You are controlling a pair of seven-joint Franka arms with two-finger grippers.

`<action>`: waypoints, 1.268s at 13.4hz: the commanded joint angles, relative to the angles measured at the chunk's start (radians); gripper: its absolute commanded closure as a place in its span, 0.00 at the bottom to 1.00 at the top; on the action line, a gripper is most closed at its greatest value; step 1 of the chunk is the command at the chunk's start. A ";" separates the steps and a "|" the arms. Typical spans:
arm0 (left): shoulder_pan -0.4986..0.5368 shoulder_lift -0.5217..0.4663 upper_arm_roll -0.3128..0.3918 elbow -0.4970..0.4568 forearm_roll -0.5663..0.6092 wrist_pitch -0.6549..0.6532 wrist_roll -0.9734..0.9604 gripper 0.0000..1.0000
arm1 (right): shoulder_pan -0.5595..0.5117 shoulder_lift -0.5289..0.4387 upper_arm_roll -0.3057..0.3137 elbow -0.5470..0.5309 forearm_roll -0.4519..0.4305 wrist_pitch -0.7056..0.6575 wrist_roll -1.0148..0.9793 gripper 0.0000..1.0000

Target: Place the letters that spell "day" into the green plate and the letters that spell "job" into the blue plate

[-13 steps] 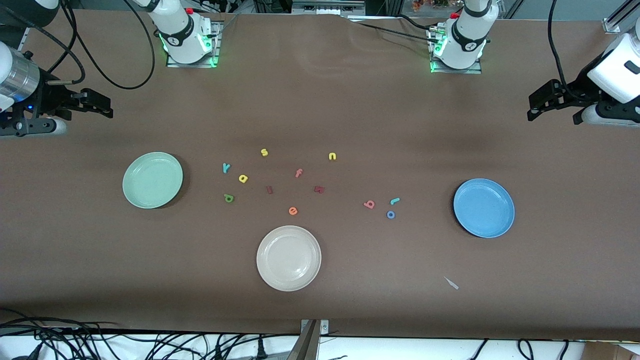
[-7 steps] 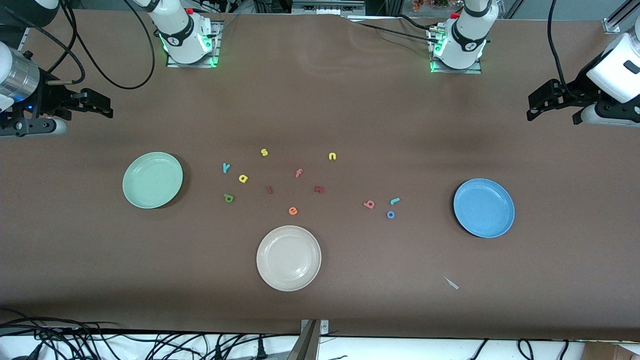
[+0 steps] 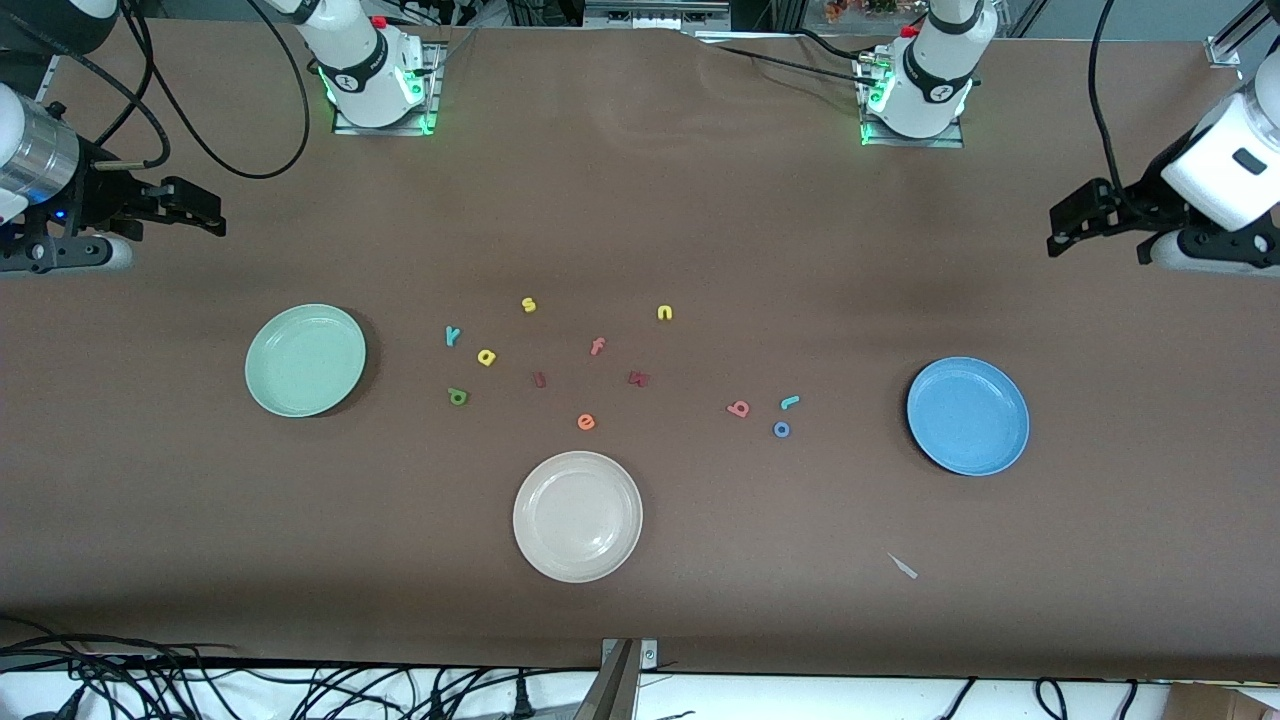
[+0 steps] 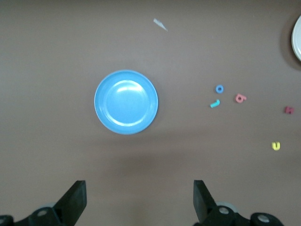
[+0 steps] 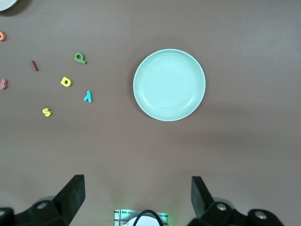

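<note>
left gripper [image 3: 1062,222] shifted | scrap [image 4: 160,24] sharper from wrist

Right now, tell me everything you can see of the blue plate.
The blue plate is round, shallow and sky-blue, with a low raised rim and a glossy, plastic-looking surface that catches the light. It lies flat and upright on the brown table, toward the left arm's end. Nothing lies in it and nothing touches it but the table. The closest letter, the teal j, lies apart from it.
</note>
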 commanded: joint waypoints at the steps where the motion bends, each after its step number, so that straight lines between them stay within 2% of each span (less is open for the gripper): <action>1: 0.025 0.026 -0.002 0.023 -0.004 0.011 0.008 0.00 | -0.005 0.005 0.001 0.018 -0.001 -0.009 -0.008 0.00; 4: 0.048 0.021 0.000 0.025 -0.005 0.006 0.009 0.00 | -0.003 0.005 0.001 0.011 -0.003 -0.009 -0.001 0.00; 14: 0.035 0.021 -0.011 0.025 -0.013 0.001 0.006 0.00 | -0.005 0.018 -0.004 0.001 -0.003 0.002 0.002 0.00; 17: 0.035 0.021 -0.011 0.025 -0.013 0.001 0.006 0.00 | -0.006 0.069 -0.001 0.017 0.017 0.042 -0.021 0.00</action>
